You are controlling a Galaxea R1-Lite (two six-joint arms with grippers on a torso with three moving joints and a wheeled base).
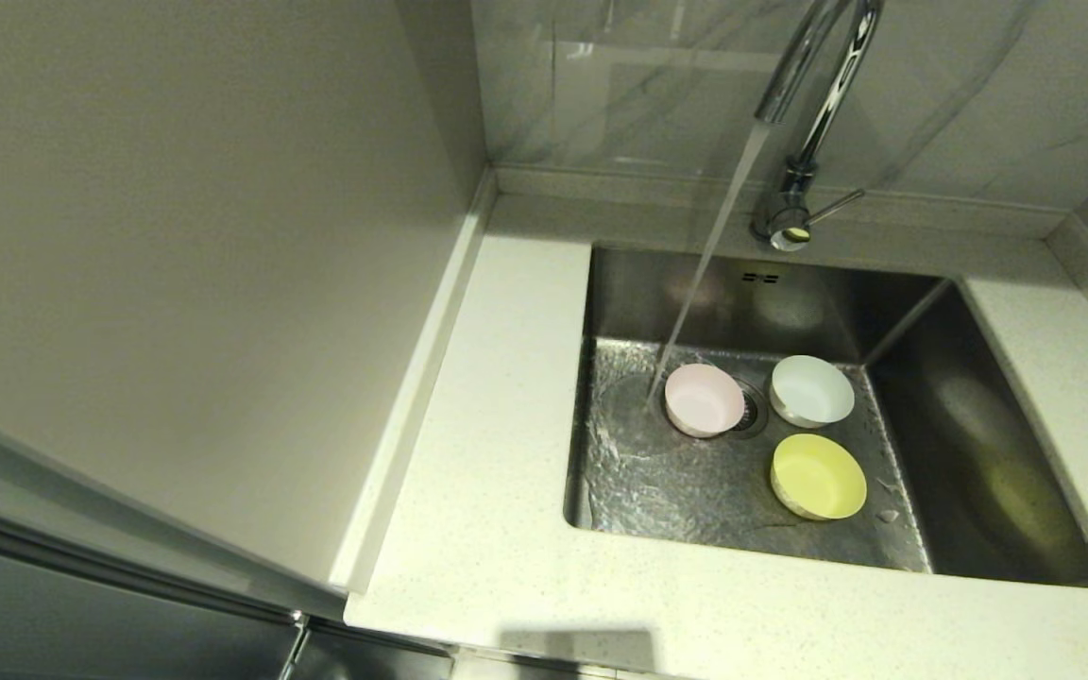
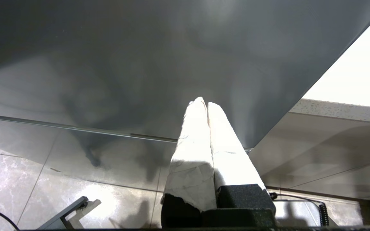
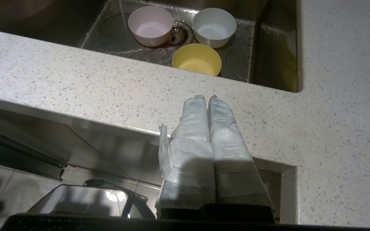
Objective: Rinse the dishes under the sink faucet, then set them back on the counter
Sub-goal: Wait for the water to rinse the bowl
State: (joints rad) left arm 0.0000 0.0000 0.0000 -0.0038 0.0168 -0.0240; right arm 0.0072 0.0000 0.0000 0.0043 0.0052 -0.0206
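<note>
Three dishes stand upright on the floor of the sink (image 1: pixel 742 302): a pale pink bowl (image 1: pixel 705 399) (image 3: pixel 150 25) by the drain, a white bowl (image 1: pixel 811 390) (image 3: pixel 214 26) behind the yellow-green bowl (image 1: pixel 817 476) (image 3: pixel 197 59). Water runs from the sink faucet (image 1: pixel 813 104) and lands just left of the pink bowl. My right gripper (image 3: pixel 206 97) is shut and empty, hanging in front of the counter (image 1: pixel 497 453) (image 3: pixel 75 83) edge, short of the sink. My left gripper (image 2: pixel 204 102) is shut and empty, low beside a grey cabinet panel. Neither arm shows in the head view.
A tall grey cabinet side (image 1: pixel 176 264) walls off the counter's left. Marbled wall tiles (image 1: pixel 648 85) rise behind the faucet. The round strainer drain (image 3: pixel 179 33) lies between the pink and white bowls. Speckled worktop runs along the sink's front and right.
</note>
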